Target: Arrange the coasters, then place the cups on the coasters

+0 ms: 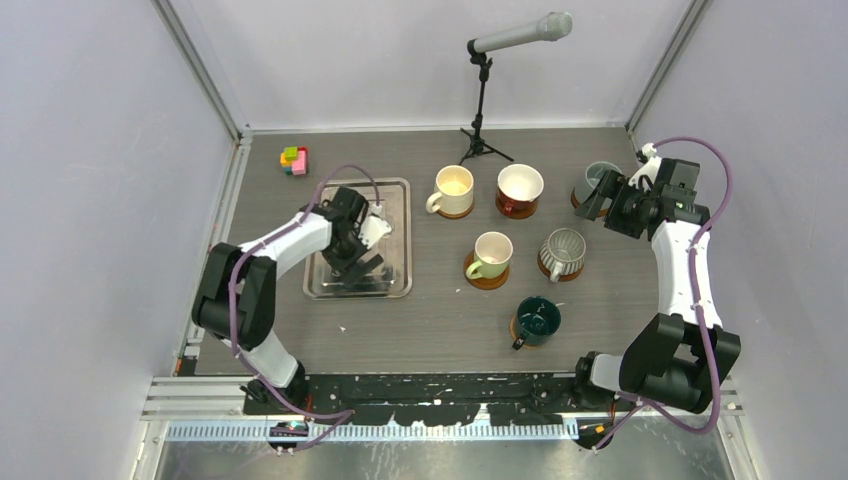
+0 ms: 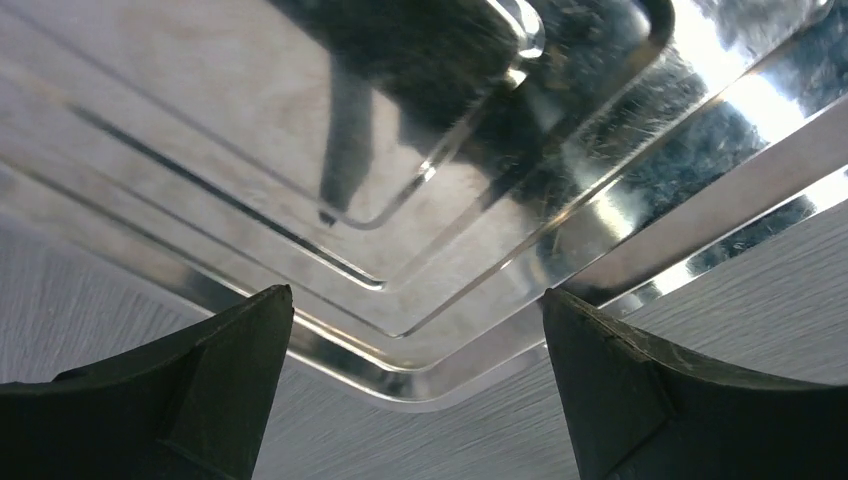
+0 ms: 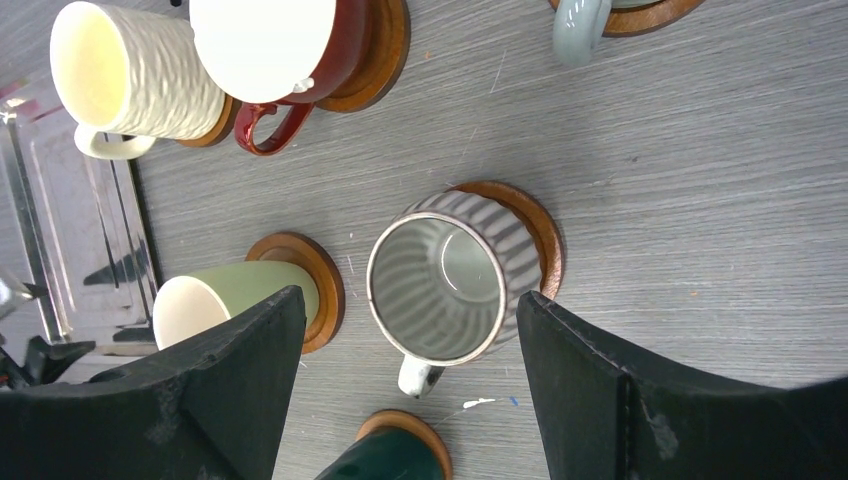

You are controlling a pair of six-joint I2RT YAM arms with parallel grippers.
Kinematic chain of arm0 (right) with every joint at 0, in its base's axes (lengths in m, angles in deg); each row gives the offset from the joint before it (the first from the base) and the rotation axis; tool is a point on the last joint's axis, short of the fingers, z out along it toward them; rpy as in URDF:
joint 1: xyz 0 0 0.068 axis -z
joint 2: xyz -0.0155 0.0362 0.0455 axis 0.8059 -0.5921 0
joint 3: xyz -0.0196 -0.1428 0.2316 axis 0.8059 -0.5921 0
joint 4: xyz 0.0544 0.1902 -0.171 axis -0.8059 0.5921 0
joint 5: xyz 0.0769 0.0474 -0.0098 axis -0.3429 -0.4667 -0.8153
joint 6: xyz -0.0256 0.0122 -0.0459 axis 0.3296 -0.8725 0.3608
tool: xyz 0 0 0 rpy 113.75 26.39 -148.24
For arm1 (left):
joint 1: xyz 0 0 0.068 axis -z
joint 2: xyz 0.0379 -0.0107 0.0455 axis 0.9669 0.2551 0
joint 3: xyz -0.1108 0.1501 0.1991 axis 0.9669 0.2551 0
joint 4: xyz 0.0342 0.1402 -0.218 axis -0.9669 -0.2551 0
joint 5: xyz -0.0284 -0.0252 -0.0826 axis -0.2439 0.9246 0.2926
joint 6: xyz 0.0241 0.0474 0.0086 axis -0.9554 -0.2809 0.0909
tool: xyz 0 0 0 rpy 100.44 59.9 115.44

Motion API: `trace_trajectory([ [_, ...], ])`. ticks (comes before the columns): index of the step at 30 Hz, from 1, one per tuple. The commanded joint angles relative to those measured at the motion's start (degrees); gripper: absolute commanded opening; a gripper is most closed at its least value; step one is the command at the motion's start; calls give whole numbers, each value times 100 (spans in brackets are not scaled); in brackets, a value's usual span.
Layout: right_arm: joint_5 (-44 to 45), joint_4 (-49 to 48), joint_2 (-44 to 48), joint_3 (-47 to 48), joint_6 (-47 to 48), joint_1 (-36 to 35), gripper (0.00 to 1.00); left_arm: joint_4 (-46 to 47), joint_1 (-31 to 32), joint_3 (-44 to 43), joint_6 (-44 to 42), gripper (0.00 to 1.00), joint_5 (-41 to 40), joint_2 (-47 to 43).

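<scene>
Tabletop (image 1: 440,330) of grey woodgrain, pale walls (image 1: 90,150)

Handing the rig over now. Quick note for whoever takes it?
Left end effector: open, empty, over the steel tray.
Right end effector: open, empty, near the grey-blue cup.
Cups: cream cup, red-brown cup, grey-blue cup in the far row; pale green cup, ribbed cup in the middle; teal cup nearest. Each sits on a coaster.
Done: all six placed, it seems. Left: likely just retracting the arms.

The striped cup (image 3: 445,290) is grey, its coaster (image 3: 541,228) brown.
</scene>
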Motion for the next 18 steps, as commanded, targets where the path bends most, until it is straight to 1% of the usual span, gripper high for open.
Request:
trace_trajectory([
  [1,66,-124,221,-46,62,-4,82,482,202,345,-300,97,-478,34],
  [8,95,-126,244,-38,40,-6,82,573,346,731,-488,96,-467,9],
  [13,135,-117,248,-46,43,5,82,249,545,973,-622,95,-257,-359],
  [18,143,-126,242,-46,27,3,82,-100,584,1226,-565,94,-151,-875],
])
